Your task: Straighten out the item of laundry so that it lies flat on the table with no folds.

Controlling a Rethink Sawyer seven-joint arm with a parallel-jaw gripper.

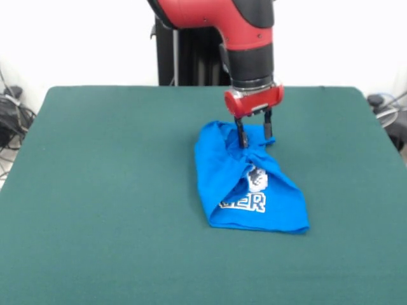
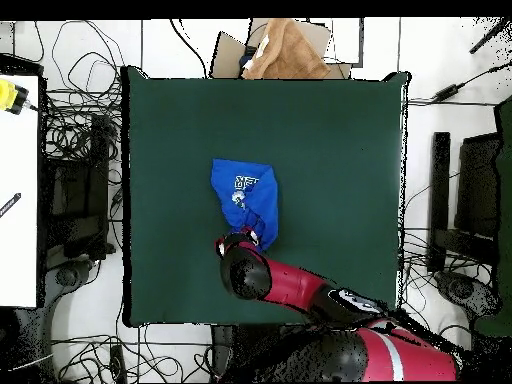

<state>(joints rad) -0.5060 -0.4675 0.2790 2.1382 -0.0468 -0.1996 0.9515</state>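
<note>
The blue T-shirt (image 1: 245, 184) lies crumpled and folded over on the green table (image 1: 95, 190), a little right of centre. White lettering and a graphic show on its near part. My gripper (image 1: 254, 133) points straight down at the shirt's far, bunched end. Its two fingers stand apart, their tips down at the cloth. I cannot tell whether any cloth lies between them. In the overhead view the shirt (image 2: 247, 198) lies near the middle of the table (image 2: 330, 150). There the gripper (image 2: 246, 240) is mostly hidden under the arm at the shirt's lower end.
A brown box with cloth (image 2: 285, 50) sits beyond the table's top edge in the overhead view. A white bench with a yellow object (image 2: 10, 95) stands at the left. Cables lie on the floor on both sides. The robot's pedestal (image 1: 191, 60) stands behind the table.
</note>
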